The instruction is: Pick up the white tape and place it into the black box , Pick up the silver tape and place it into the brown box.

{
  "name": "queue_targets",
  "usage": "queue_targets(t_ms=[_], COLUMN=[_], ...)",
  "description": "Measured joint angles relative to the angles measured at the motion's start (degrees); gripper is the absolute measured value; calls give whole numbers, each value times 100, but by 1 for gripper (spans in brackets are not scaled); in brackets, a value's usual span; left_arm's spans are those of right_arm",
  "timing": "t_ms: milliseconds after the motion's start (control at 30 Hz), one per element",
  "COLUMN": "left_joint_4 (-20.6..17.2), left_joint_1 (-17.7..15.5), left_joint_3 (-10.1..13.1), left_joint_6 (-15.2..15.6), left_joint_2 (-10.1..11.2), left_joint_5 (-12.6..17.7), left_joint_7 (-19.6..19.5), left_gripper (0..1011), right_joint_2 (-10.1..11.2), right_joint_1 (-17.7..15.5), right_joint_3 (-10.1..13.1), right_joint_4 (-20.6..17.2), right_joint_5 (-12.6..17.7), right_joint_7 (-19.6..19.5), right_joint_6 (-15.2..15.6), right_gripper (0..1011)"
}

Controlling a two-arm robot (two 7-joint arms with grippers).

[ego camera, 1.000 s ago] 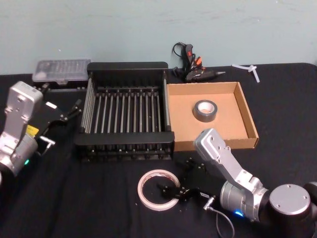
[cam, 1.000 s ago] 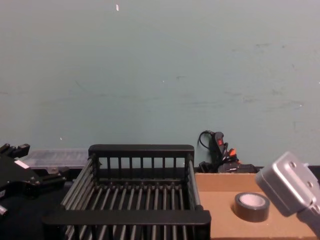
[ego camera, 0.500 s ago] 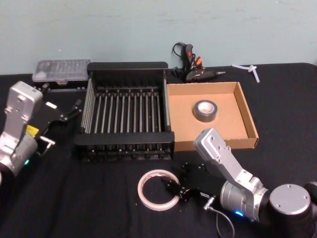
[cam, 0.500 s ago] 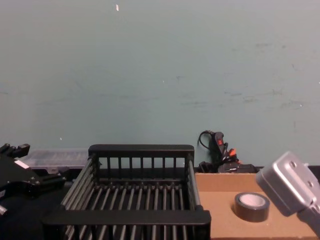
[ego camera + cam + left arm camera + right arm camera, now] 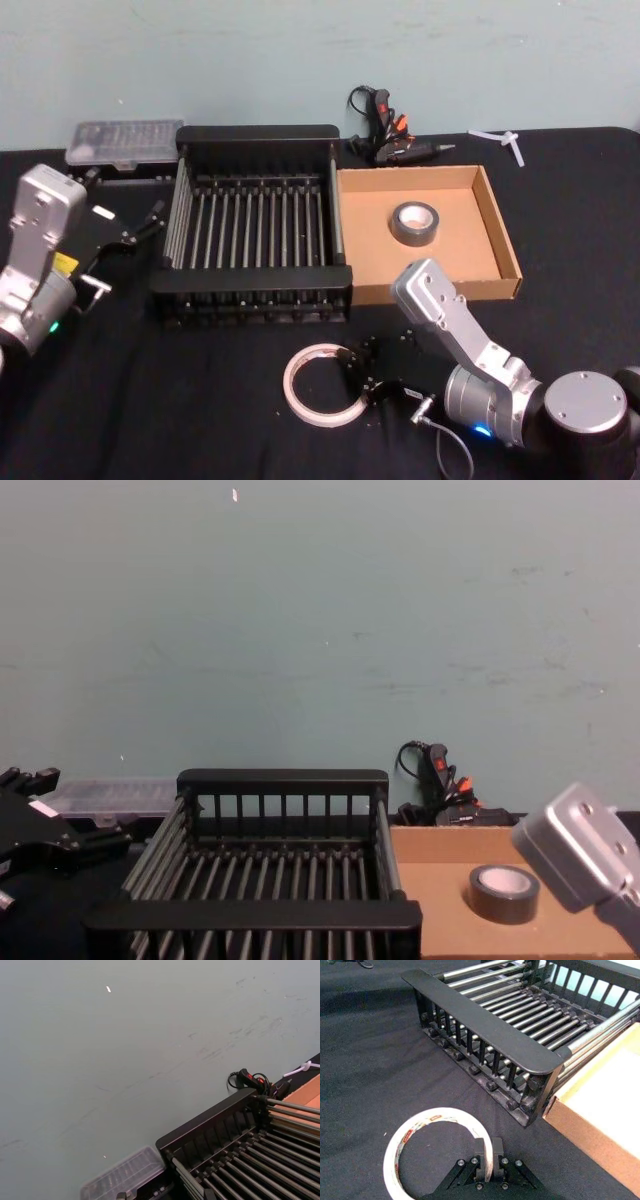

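The white tape [image 5: 436, 1146], a light, stiff ring, is being gripped across its wall by the right gripper [image 5: 488, 1159], fingers narrowed; the thin wall may slip.

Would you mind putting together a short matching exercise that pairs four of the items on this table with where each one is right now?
Things:
1. white tape
2. silver tape
3. black box
4. left gripper

Places:
A. inside the brown box
B. on the black cloth, pinched at its wall by the right gripper
C. parked left of the black box
D. beside the brown box, nothing in it

Pairs: 1-B, 2-A, 3-D, 4-C
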Motion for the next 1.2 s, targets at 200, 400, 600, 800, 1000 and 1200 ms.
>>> queue_targets(t_ms=[200, 400, 600, 800, 1000, 1200], left_joint_4=[0, 0, 0, 0, 0, 0], left_joint_1=[0, 0, 0, 0, 0, 0], left_joint_3=[0, 0, 0, 0, 0, 0], left_joint_6=[0, 0, 0, 0, 0, 0], left_joint_2=[0, 0, 0, 0, 0, 0], left_joint_5=[0, 0, 0, 0, 0, 0], left_joint_7=[0, 0, 0, 0, 0, 0], left_gripper=[1001, 1001, 1001, 1001, 1001, 1001], right_joint_2=[4, 31, 82, 149, 241, 334], right_joint_1=[-4, -19, -46, -63, -54, -28], right_joint_3=[6, 29, 52, 59, 75, 98], right_joint_4=[0, -55, -214, -398, -569, -741], right_joint_5=[22, 72, 145, 230, 327, 456], right_joint_7=[10, 48, 93, 145, 209, 274], right_joint_6=[-1, -25, -69, -134, -223, -309], right_gripper=[93, 93, 93, 93, 93, 93])
